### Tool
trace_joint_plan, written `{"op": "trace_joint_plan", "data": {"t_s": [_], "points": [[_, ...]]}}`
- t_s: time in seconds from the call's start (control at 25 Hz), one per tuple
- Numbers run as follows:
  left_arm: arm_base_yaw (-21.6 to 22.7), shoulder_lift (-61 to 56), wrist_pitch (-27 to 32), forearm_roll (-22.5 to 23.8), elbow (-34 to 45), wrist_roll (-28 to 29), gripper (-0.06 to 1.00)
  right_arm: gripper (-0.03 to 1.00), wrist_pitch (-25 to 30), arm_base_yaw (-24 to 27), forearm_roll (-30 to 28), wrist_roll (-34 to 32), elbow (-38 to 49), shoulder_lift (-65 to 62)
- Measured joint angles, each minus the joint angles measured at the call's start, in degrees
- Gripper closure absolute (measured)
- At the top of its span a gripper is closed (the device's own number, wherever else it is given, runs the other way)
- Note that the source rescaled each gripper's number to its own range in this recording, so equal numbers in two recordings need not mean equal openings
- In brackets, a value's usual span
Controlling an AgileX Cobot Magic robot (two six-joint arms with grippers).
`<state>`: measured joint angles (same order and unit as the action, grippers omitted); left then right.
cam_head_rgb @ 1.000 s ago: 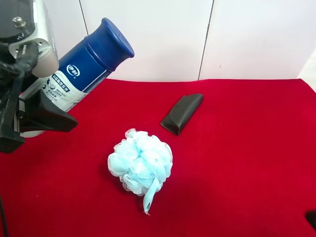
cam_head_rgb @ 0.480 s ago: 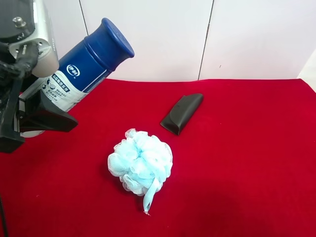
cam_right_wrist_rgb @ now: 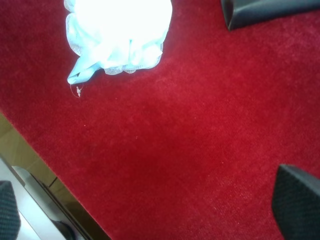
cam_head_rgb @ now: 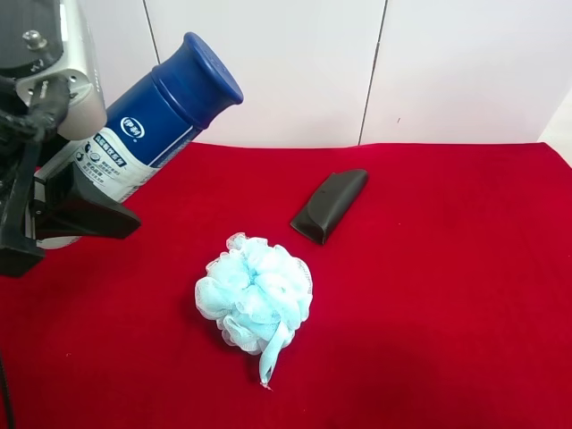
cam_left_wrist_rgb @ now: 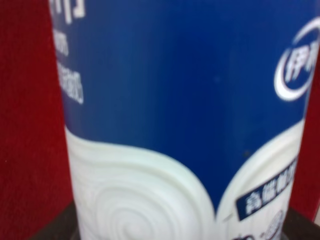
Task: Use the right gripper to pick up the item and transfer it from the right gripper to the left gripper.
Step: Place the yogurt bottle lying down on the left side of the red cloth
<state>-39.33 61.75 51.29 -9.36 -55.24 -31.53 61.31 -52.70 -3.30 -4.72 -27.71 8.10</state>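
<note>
Spray can (cam_head_rgb: pixel 156 116) sat clamped in left gripper (cam_head_rgb: pixel 76 201), axis tilted w/ cap (cam_head_rgb: pixel 201 67) raised toward far right; right gripper (cam_right_wrist_rgb: pixel 150 205) gaped empty, prob. well apart.

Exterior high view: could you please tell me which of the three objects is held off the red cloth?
The spray can, in the left hand; the bath puff and black case lie on the cloth.

We see the spray can (cam_left_wrist_rgb: pixel 185 120) filling nearly the whole frame, blurred by closeness: dark blue label above, white swirled body below, white print and an oval logo. Red surface (cam_left_wrist_rgb: pixel 25 125) shows beside it. Dark corners at its base are probably the left claw's fingers (cam_left_wrist_rgb: pixel 50 232).
</note>
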Motion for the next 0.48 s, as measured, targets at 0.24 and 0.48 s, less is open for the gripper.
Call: {"op": "trace_joint_plan", "data": {"t_s": [0.24, 0.48], "points": [[0.0, 0.0, 0.0, 0.0, 0.0, 0.0, 0.93, -0.03, 0.0, 1.6, 0.0, 0.0, 0.0, 0.0], [0.0, 0.0, 0.0, 0.0, 0.0, 0.0, 0.93, -0.03, -0.3, 20.0, 0.0, 0.0, 0.1, -4.7]]}}
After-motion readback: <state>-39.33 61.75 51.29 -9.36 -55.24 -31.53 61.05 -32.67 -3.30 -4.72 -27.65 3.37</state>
